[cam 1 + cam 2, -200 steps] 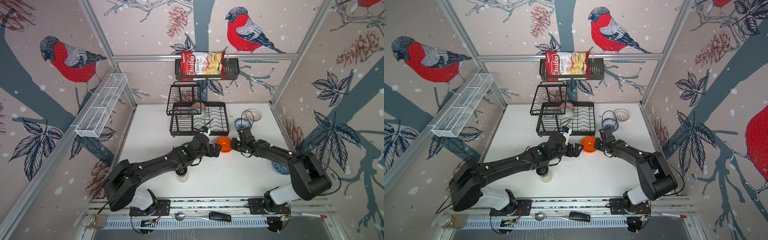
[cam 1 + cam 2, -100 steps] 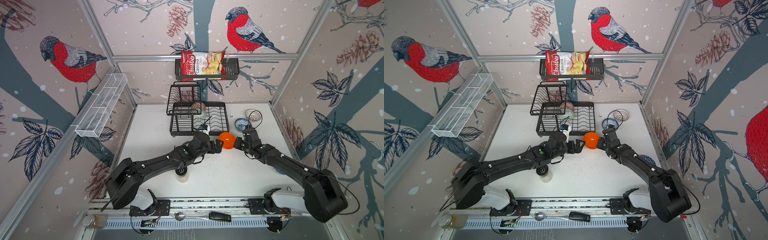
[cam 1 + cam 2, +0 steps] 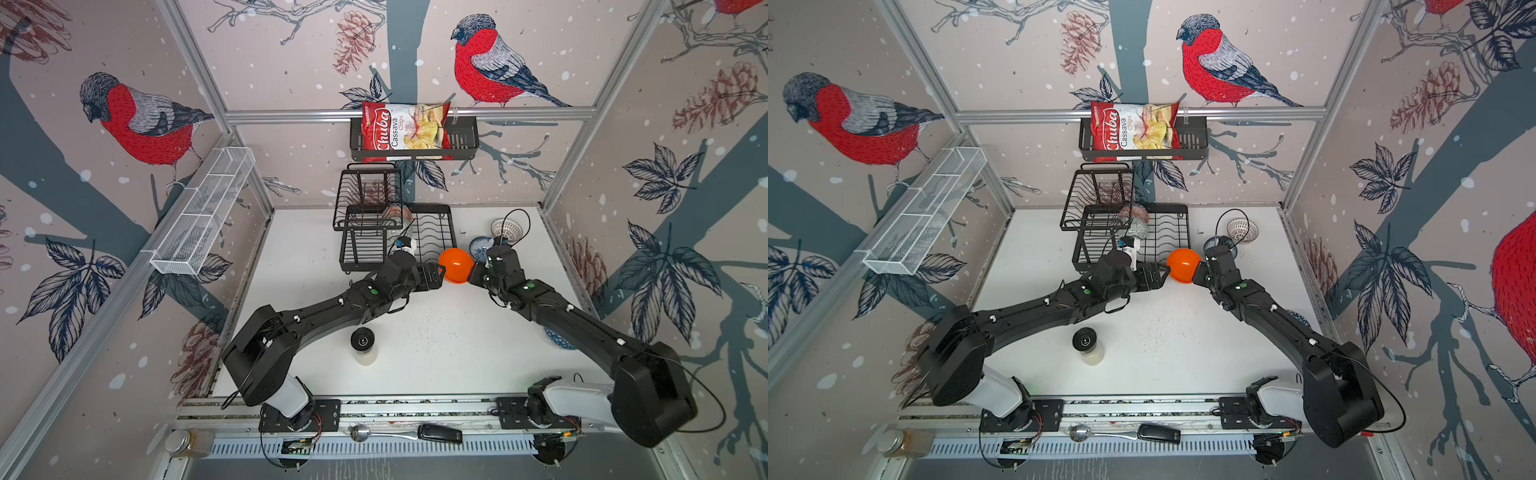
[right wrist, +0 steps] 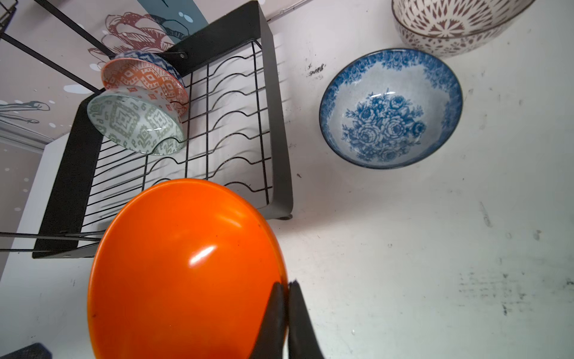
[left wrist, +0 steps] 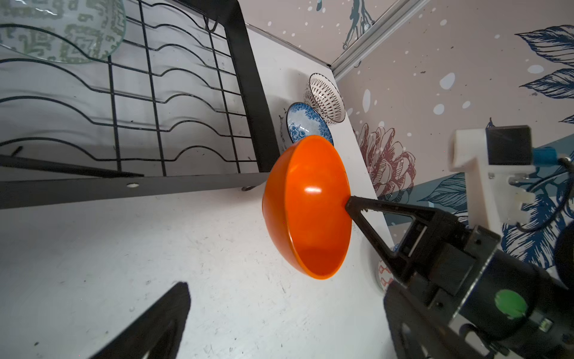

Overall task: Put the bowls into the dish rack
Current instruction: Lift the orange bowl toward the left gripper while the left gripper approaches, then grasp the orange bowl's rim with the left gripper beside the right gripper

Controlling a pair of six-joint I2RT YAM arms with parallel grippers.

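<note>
The right gripper [image 4: 287, 287] pinches the rim of the orange bowl [image 3: 456, 266], held tilted above the table [image 3: 436, 340] just off the dish rack [image 3: 452, 232]. The left gripper [image 3: 441, 272], spread wide, faces it. A grey-green bowl [image 4: 133, 124] leans in the rack.

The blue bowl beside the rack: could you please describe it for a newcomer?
Find the black dish rack at the back. Right of it two bowls share the table: the blue bowl has flowers inside, the white bowl brown lattice.

glossy orange bowl [image 3: 456, 266], tilted on edge, aloft just beside black wire dish rack [image 4: 278, 124]
</note>
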